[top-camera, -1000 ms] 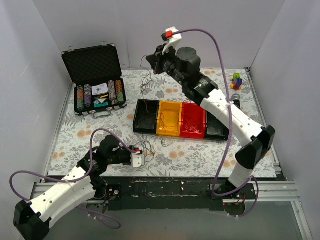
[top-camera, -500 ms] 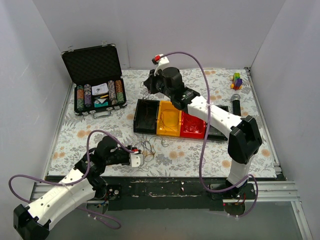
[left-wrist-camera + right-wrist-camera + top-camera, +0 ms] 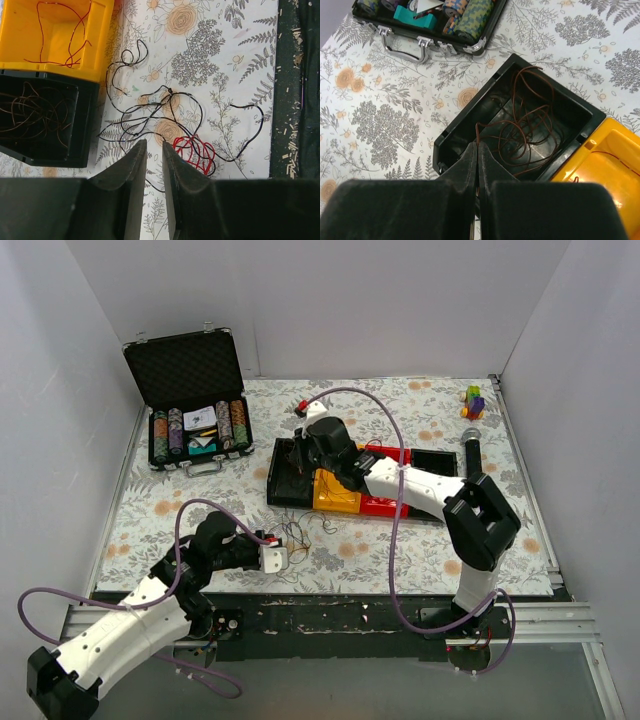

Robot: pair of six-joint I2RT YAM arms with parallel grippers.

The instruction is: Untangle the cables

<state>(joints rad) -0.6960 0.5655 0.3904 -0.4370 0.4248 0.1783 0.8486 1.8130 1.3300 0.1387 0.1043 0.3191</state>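
A tangle of thin black cables [image 3: 150, 117] with a red cable [image 3: 196, 150] lies on the floral cloth just ahead of my left gripper [image 3: 154, 146]. Its jaws stand a narrow gap apart, low over the cloth, and hold nothing. The tangle also shows in the top view [image 3: 297, 533], in front of my left gripper [image 3: 283, 558]. My right gripper [image 3: 477, 145] is shut on a thin brown cable [image 3: 479, 131] that trails into the left black bin [image 3: 451, 134], onto several brown loops [image 3: 525, 125]. It hangs over that bin [image 3: 283, 488].
A row of bins runs across the middle: black, yellow [image 3: 335, 502] with a red cable inside [image 3: 65, 35], red [image 3: 385, 505], black [image 3: 437, 462]. An open poker-chip case [image 3: 190, 390] stands at the back left. A small toy [image 3: 473, 400] and a dark cylinder [image 3: 470, 445] lie at the right.
My right arm has come down from high at the back to the left black bin, carrying the brown cable. My left arm has barely moved.
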